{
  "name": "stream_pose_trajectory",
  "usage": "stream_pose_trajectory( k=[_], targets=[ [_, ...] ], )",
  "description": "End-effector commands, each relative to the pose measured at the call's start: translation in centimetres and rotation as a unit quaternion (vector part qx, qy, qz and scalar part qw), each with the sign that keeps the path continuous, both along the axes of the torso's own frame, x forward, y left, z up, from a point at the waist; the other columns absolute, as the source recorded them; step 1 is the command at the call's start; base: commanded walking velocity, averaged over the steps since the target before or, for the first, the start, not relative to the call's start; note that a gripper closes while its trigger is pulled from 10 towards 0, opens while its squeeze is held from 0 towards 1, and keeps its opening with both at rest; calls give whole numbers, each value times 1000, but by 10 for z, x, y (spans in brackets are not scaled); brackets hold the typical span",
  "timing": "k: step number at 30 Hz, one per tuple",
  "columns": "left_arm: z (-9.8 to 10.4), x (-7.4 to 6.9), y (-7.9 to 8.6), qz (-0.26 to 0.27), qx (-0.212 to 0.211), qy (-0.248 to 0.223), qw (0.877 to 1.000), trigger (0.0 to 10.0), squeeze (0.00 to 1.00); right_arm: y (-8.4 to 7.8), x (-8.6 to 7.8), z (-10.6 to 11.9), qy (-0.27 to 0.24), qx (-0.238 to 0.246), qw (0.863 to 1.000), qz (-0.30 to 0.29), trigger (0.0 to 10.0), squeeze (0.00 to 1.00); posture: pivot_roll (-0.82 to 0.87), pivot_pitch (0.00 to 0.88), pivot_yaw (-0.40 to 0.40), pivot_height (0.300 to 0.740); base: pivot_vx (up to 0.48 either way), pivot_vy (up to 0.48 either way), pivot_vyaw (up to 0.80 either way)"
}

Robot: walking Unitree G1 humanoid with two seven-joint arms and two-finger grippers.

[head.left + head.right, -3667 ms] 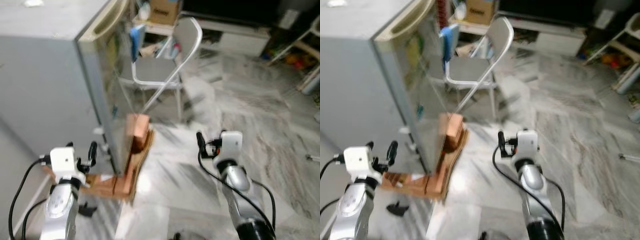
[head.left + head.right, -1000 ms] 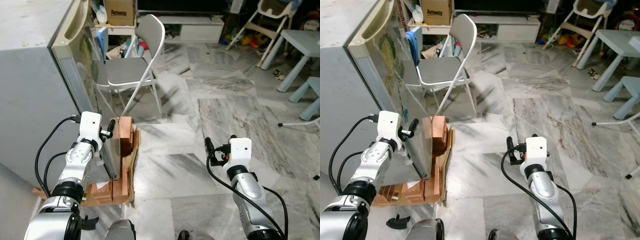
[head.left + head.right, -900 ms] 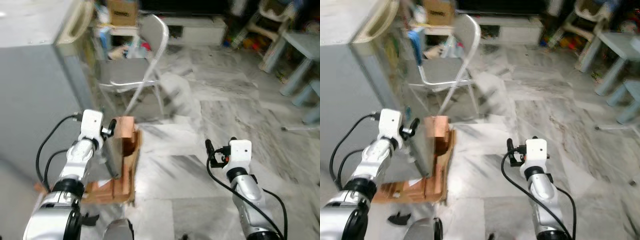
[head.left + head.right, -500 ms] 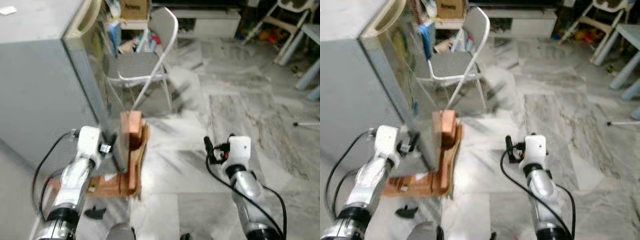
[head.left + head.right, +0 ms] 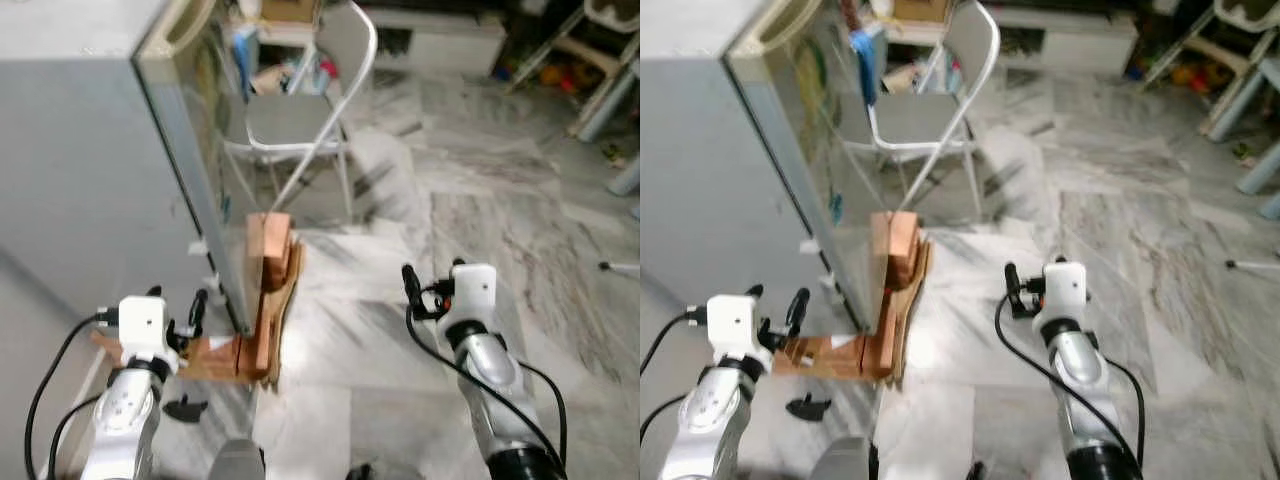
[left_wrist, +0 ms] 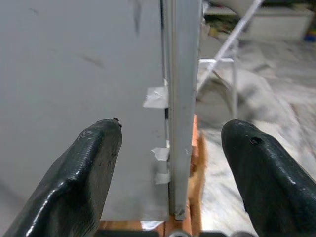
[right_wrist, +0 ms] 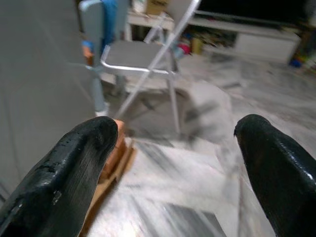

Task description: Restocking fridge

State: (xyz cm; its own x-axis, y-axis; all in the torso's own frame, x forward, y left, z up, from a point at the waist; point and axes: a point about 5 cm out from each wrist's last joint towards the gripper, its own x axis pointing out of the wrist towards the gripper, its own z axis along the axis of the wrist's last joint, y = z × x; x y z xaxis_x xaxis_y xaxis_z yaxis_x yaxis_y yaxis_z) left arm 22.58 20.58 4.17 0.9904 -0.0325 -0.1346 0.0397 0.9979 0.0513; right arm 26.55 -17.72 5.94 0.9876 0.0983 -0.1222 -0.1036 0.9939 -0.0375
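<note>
A grey fridge [image 5: 90, 170] stands at my left with its door [image 5: 205, 150] closed, and the door's edge [image 6: 180, 98] runs upright in the left wrist view. My left gripper [image 5: 178, 310] is low beside the fridge's side wall, just short of its front corner. It is open and holds nothing, its fingers [image 6: 86, 173] spread wide either side of that edge at a distance. My right gripper [image 5: 420, 290] hangs over the marble floor right of the fridge, open and empty, with its fingers [image 7: 74, 168] far apart.
Wooden blocks and cardboard [image 5: 265, 290] are stacked at the fridge's front corner. A grey folding chair [image 5: 300, 120] stands beyond it, close to the door. A small black object [image 5: 185, 407] lies on the floor by my left arm. Open marble floor [image 5: 500, 200] spreads to the right.
The head views have shifted, so the camera moved. My left gripper has barely moved and is still by the fridge's front corner. The right gripper holds about the same place.
</note>
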Motion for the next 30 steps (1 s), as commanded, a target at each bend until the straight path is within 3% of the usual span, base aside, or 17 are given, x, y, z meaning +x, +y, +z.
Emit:
stream_pose_trajectory(
  k=[1,11,18,25,30],
  targets=[
    [5,3,-9,-14,-2,-7,1000,10000,0,-4,-1,1,-4,-6,1000,-3,10000,0,99,0,-3,740,0,-439,756],
    [8,7,-7,-3,-1,2,1000,10000,0,-5,-3,-1,0,-8,1000,-5,10000,0,98,0,0,740,106,-269,696],
    [10,7,-1,10,2,-4,1000,10000,0,-5,-3,-1,1,-6,1000,-3,10000,0,102,0,-4,740,0,0,0],
    [9,-6,10,28,5,-9,1000,10000,0,-6,-4,0,-3,-8,1000,-4,10000,0,100,0,-7,740,0,0,0],
    [8,-5,8,30,3,-10,999,10000,0,-6,-4,-1,-1,-11,1000,-2,10000,0,101,0,-11,740,0,0,0]
  ],
)
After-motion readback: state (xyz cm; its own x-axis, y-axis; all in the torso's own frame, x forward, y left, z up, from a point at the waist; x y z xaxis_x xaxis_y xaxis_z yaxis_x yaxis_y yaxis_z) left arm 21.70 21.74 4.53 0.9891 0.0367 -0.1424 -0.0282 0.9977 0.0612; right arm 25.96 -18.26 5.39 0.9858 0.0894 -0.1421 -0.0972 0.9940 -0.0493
